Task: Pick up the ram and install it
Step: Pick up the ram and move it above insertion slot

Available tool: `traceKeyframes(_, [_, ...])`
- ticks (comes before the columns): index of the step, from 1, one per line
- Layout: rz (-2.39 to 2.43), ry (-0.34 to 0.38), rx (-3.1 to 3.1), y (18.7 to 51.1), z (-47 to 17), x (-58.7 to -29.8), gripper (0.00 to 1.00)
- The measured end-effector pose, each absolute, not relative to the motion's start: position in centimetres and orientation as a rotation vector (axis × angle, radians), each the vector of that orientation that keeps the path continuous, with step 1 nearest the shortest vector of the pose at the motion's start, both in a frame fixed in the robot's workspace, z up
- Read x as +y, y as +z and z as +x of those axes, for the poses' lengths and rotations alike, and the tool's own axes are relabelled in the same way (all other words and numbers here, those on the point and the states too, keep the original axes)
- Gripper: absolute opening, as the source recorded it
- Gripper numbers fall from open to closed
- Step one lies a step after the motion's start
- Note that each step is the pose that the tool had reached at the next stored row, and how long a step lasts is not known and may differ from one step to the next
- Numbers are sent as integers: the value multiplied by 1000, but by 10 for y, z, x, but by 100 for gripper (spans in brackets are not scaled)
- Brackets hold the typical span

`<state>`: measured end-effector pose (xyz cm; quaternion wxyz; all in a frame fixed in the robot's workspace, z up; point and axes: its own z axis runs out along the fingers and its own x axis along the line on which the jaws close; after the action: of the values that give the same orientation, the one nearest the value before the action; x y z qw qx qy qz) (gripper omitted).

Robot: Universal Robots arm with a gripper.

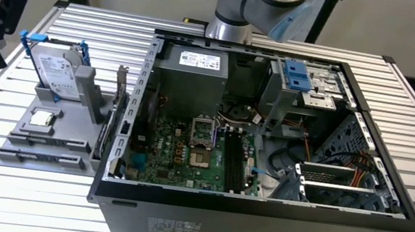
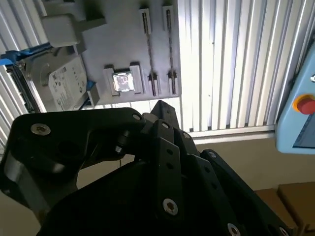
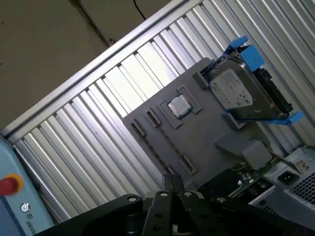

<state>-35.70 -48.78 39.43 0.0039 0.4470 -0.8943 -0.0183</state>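
While my gripper (image 3: 171, 183) sits closed and empty in the first wrist view, nothing seems done yet: what I take for the ram (image 1: 121, 89) stands left of centre in the exterior view, in the two long slots of the gray fixture (image 1: 67, 133).

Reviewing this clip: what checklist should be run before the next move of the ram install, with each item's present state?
1. Whereabouts of the ram: in the gray fixture.
2. Long slots of the gray fixture holding the ram: ok.
3. Side of the computer case open, motherboard exposed: ok.
4. Free memory slots on it: ok.
5. The hard drive and processor seated in the fixture: ok.
6. The gripper facing the fixture: ok.
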Motion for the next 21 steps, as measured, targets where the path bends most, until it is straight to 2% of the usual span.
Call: traceKeyframes(21, [1856, -37, -2542, 394, -357, -488, 0])
